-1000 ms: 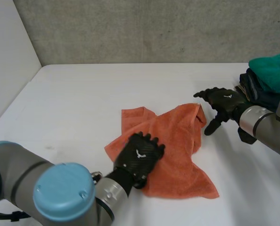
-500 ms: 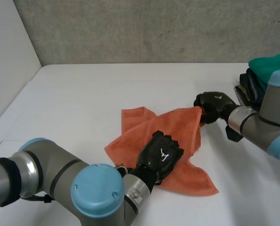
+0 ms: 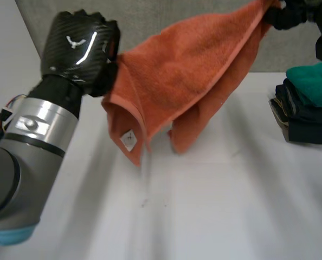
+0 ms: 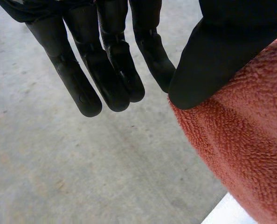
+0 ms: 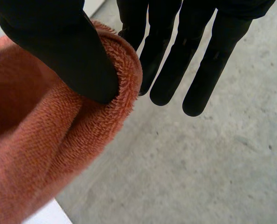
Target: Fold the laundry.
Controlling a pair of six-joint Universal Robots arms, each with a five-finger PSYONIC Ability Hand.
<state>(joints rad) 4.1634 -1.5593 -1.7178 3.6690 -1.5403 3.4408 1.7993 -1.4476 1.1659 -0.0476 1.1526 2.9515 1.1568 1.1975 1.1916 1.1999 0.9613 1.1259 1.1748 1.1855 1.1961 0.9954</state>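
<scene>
right hand is cut off at the frame edge in the head view and reads as a dark lump, so its fingers can't be made out there. left hand is seen from the back, its grip hidden behind the knuckles. can't tell if the cloth's lowest tip touches the table.

orange towel is up in the air over the white table, strung between the two hands. it sags in a doubled drape with two points hanging low. terry pile, hemmed edge, and a small white tag on the low corner below the left hand. stack of folded laundry sits on the table under the right arm, partly cut off.

left wrist view: the thumb presses onto the towel edge and pins it against the hand. the other fingers are straight, close together, off the cloth.

right wrist view: the thumb clamps a rolled towel edge against the nearest finger – the remaining fingers are straight and touch nothing.
</scene>
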